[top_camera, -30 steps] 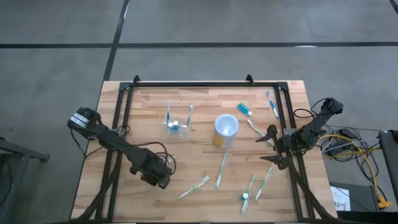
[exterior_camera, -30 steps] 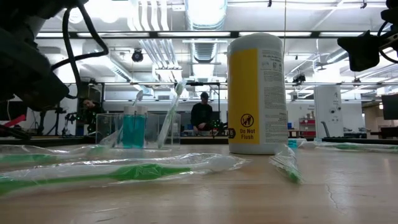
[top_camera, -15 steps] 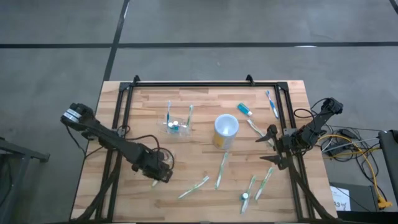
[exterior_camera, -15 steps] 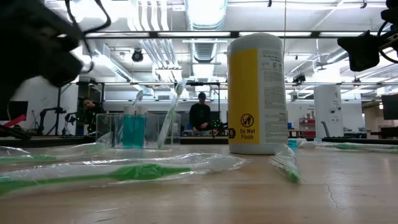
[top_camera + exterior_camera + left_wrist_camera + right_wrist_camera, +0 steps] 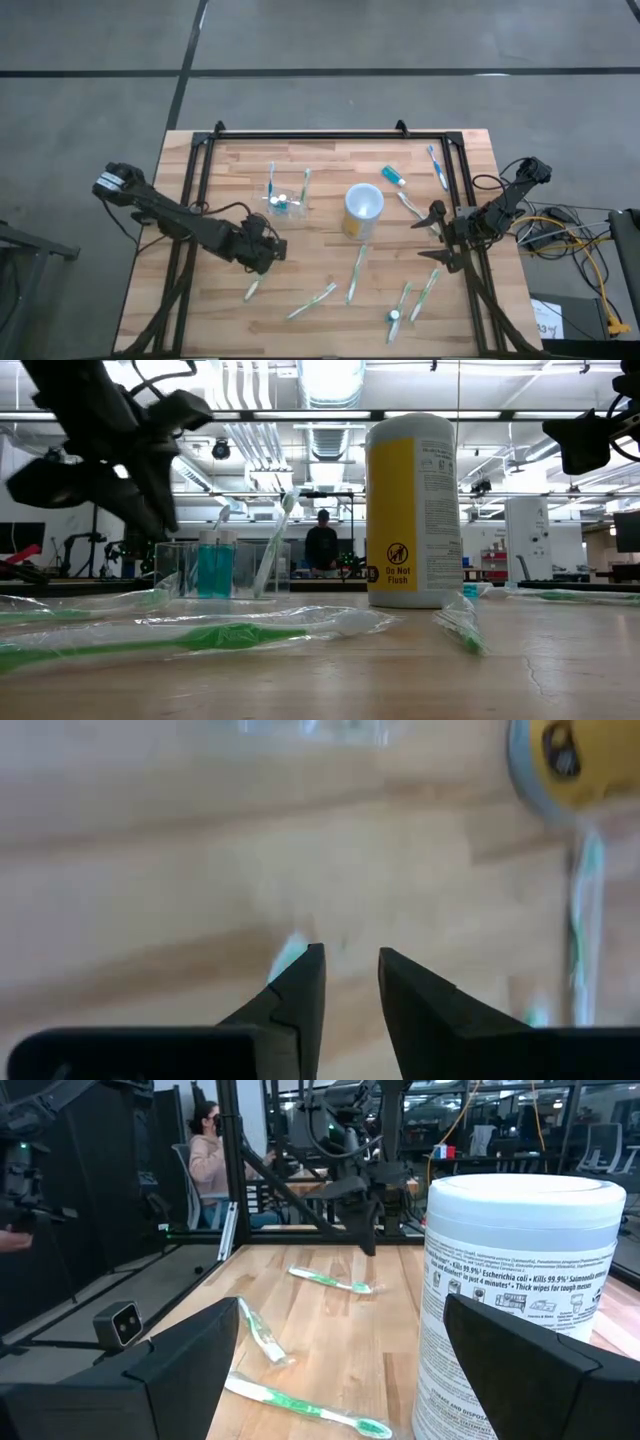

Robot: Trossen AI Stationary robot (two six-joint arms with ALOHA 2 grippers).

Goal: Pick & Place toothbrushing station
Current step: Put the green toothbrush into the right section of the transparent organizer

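At the table's ten o'clock, the toothbrushing station stands free. Left gripper, at its seven o'clock, fingers parted, empty; right gripper spread, idle. Risk: faint clear walls invite a misjudged grasp, tipping it.

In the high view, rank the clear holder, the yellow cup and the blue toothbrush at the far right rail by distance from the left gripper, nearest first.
From the left gripper:
1. Clear holder, just beyond it toward the far edge.
2. Yellow cup, mid-table, to its right.
3. Blue toothbrush, far right corner by the rail.
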